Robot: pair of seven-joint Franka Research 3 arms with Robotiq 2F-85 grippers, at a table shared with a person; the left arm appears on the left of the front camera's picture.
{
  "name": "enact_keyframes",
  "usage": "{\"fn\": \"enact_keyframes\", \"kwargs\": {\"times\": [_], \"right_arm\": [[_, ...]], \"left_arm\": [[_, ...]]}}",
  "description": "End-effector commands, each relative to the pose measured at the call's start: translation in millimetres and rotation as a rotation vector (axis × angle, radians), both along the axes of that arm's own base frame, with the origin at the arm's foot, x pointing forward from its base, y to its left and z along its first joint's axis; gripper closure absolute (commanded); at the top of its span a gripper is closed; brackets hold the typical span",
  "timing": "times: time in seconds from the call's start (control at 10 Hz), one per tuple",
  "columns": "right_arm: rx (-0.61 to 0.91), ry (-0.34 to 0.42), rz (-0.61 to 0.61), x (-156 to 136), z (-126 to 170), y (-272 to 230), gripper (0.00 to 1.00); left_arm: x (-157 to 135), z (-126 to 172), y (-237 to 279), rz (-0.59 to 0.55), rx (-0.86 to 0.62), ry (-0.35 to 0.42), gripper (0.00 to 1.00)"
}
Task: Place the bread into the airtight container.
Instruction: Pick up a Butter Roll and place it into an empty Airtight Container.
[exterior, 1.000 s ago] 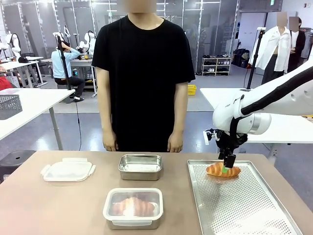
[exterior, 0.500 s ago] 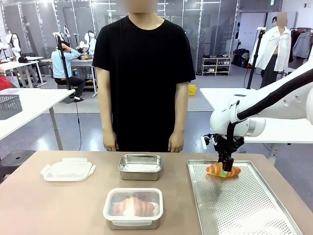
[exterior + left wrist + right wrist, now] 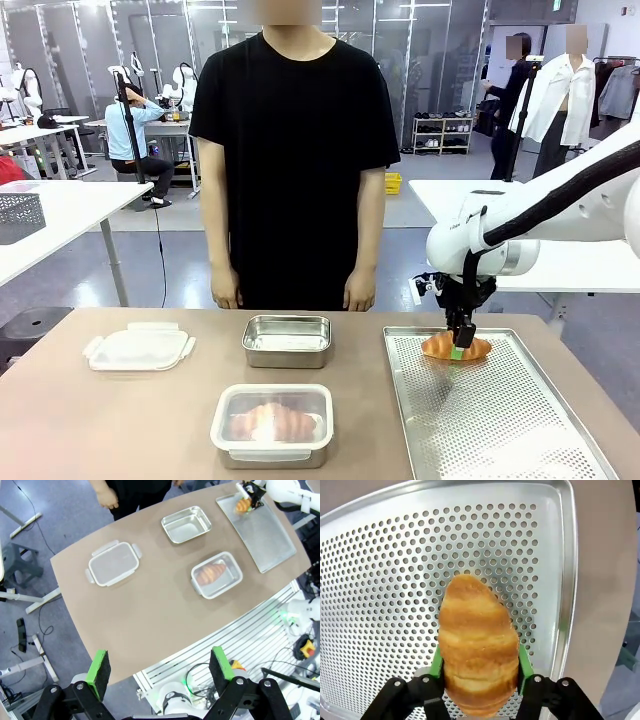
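The right side of the tabletop (image 3: 100, 420) is being taken up by the perforated tray (image 3: 510, 420), whose near part is being left bare. Its far edge is being blocked by the right claw (image 3: 459, 350), clamped on the bread (image 3: 435, 347). The middle is being occupied by the open steel container (image 3: 287, 341) toward the far edge and the lidded container (image 3: 272, 425) at the near edge, with a narrow gap being left between them. The far-left area is being occupied by the loose lid (image 3: 140, 350), while the near-left corner is being left free. The far edge is being lined by the person (image 3: 295, 150).
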State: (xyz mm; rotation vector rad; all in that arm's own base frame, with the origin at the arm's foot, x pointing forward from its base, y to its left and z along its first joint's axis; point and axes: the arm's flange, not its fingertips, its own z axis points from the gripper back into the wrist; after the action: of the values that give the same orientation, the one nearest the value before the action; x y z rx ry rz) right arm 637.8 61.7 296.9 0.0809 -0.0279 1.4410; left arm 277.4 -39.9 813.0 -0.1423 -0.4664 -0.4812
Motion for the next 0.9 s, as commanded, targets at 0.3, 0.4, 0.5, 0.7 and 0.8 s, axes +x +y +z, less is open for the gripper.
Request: {"fn": "enact_keyframes", "kwargs": {"times": [0.3,0.4,0.5,0.7,0.8], "right_arm": [[-0.025,-0.043,-0.076,-17.7,48.1,20.3,0.45],[0.002,-0.042,-0.069,-18.0,65.5,39.9,0.45],[0.015,-0.070,-0.095,-20.1,82.4,62.3,0.45],[0.010,-0.076,-0.092,-28.8,113.1,117.3,0.45],[0.016,-0.061,-0.087,-31.2,121.9,139.1,0.45]], "left_arm": [[-1.2,-0.4,0.8,-0.006,-0.001,0.000,0.00],[-1.2,-0.4,0.8,-0.006,-0.001,0.000,0.00],[-1.2,-0.4,0.8,-0.006,-0.001,0.000,0.00],[-1.2,-0.4,0.8,-0.006,-0.001,0.000,0.00],[-1.2,-0.4,0.8,-0.006,-0.001,0.000,0.00]]}}
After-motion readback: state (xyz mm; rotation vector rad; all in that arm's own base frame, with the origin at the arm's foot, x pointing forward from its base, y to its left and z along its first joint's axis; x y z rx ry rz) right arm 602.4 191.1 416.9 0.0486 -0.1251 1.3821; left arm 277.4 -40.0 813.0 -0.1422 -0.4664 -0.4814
